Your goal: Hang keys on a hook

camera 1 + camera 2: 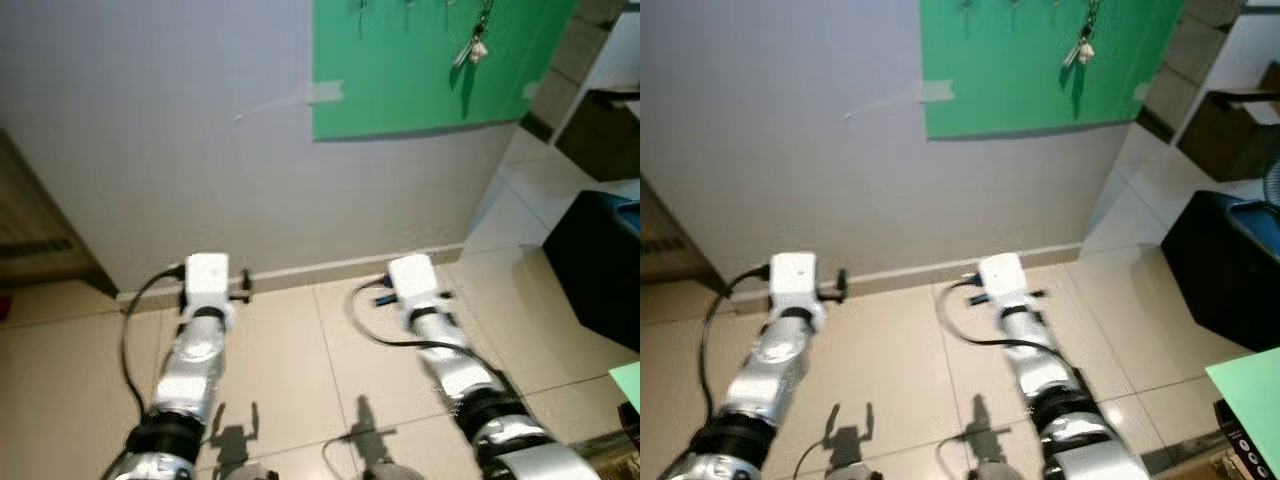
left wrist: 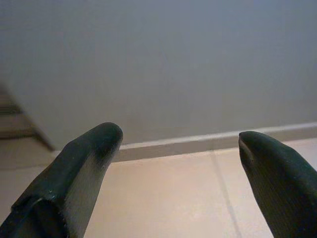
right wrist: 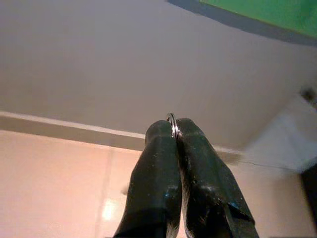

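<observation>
The grey wall stands ahead of both sets of fingers, meeting the tiled floor at a pale skirting just beyond them. High on the wall, well above the fingers and to their right, is a green board carrying hooks at its top edge; one bunch of keys already hangs there, which marks the board as the likely goal. A dark box sits on the floor well off to the right of the right fingers.

The left gripper points at the skirting with its fingers spread apart and nothing between them, so it seems to be spare for now. The right gripper has its fingers clenched tight on a thin metal key ring, whose rim peeps out at the tips. Pinching the ring at its edge probably leaves its loop free to slip over a hook. The arm looks too low yet; a lift toward the board seems called for.
</observation>
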### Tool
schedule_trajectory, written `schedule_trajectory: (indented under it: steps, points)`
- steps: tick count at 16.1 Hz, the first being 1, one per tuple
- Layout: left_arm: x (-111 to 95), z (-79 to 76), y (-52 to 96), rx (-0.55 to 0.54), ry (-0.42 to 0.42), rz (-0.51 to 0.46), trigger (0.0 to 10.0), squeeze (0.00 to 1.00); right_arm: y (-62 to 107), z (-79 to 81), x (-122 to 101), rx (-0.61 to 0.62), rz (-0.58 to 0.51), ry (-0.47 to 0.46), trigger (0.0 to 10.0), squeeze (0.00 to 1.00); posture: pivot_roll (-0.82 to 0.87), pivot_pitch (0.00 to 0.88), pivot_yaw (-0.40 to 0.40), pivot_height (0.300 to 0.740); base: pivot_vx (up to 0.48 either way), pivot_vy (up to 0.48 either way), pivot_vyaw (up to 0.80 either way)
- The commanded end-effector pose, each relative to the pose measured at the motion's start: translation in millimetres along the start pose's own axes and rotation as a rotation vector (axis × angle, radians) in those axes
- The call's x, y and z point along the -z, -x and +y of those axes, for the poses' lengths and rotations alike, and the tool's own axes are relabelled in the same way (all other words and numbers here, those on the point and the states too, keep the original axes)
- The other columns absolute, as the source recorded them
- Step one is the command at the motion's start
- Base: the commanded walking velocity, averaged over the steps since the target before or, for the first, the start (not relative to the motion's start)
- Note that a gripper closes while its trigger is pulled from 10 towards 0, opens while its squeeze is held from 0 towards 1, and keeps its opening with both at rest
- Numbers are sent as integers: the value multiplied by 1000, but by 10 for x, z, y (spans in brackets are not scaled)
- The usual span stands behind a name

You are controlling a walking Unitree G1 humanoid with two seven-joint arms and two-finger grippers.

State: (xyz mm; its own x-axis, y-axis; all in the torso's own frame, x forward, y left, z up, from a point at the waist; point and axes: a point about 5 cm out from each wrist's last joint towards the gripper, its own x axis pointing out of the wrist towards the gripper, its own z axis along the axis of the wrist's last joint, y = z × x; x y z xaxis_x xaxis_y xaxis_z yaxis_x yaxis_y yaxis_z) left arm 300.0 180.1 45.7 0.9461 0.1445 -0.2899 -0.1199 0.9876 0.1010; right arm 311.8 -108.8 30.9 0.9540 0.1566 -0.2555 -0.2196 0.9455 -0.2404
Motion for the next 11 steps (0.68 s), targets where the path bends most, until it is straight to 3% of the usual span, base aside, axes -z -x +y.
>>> schedule_trajectory:
  steps: [1,11]
  points:
    - [-16,-25,-9,-10,-13,0,10000,0,-15,-94,-37,22,-19,10,0,0,-95,0,24,713,0,-458,0]
    - [-38,-50,-38,-15,-22,2,10000,0,17,-75,5,8,-22,17,0,0,-97,0,23,713,0,-444,0]
